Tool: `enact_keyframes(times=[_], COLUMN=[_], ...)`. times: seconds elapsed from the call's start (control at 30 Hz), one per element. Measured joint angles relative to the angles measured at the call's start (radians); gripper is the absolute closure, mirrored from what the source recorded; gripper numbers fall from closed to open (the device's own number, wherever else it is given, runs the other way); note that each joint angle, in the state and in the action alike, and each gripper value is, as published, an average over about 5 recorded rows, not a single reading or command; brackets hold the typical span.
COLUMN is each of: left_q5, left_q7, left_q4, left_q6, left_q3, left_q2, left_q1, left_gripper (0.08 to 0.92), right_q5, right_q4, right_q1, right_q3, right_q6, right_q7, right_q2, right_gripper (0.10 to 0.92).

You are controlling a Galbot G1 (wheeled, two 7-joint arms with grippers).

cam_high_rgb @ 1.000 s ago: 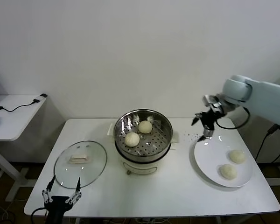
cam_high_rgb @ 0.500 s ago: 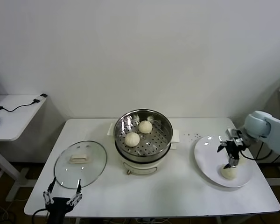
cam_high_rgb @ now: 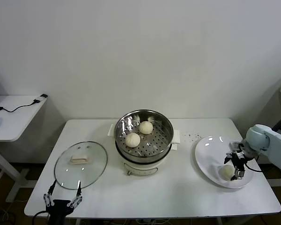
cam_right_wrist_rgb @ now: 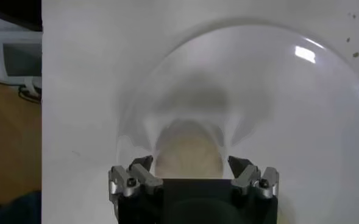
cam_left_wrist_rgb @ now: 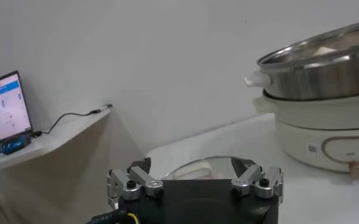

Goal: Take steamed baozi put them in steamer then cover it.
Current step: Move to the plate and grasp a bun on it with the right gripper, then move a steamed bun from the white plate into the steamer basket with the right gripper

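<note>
Currently the right end effector (cam_high_rgb: pixel 237 167) is lowered onto the plate (cam_high_rgb: pixel 207 157) at the right side of the bench (cam_high_rgb: pixel 178 192). Its fingers are spread wide and straddle one bun (cam_high_rgb: pixel 227 171); in the right wrist view the bun (cam_right_wrist_rgb: pixel 188 156) sits between the two fingers (cam_right_wrist_rgb: pixel 133 178), and contact cannot be confirmed. No second bun shows on the plate; the end effector hides one.

The steamer (cam_high_rgb: pixel 143 137) stands well to the left of the right end effector, at bench centre, uncovered. Two buns (cam_high_rgb: pixel 132 139) rest on its perforated tray, near each other but apart.

The lid (cam_high_rgb: pixel 80 164) lies flat on the bench, left of the steamer, handle up, just ahead of the left end effector (cam_high_rgb: pixel 62 197). The left end effector is parked at the near bench edge, fingers spread and gripping nothing. In the left wrist view the lid (cam_left_wrist_rgb: pixel 206 167) lies directly beyond its fingers (cam_left_wrist_rgb: pixel 133 184), with the steamer (cam_left_wrist_rgb: pixel 321 115) farther off to one side.
</note>
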Motion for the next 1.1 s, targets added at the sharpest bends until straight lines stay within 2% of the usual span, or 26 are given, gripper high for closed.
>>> enact_keyframes(times=[0.4, 0.67, 0.83, 1.1], left_q5=[0.003, 0.003, 0.003, 0.004], left_q7=[-0.001, -0.003, -0.004, -0.011], left_q4=[0.004, 0.004, 0.001, -0.004], left_q6=[-0.004, -0.009, -0.011, -0.014], left_q3=[-0.002, -0.003, -0.003, -0.004], left_q2=[0.0, 0.001, 0.002, 0.003], left_q1=[0.003, 0.009, 0.016, 0.026], left_gripper=[0.177, 0.177, 0.177, 0.177], right_q5=[-0.017, -0.008, -0.007, -0.025], right_q4=[-0.025, -0.034, -0.04, -0.045], right_q1=[-0.006, 0.054, 0.185, 0.465], right_q3=[0.008, -0.024, -0.106, -0.266], right_q6=[0.009, 0.048, 0.138, 0.371], right_q7=[-0.011, -0.021, -0.034, -0.047], right_q2=[0.016, 0.036, 0.079, 0.226], right_gripper=[0.351, 0.358, 0.355, 0.355])
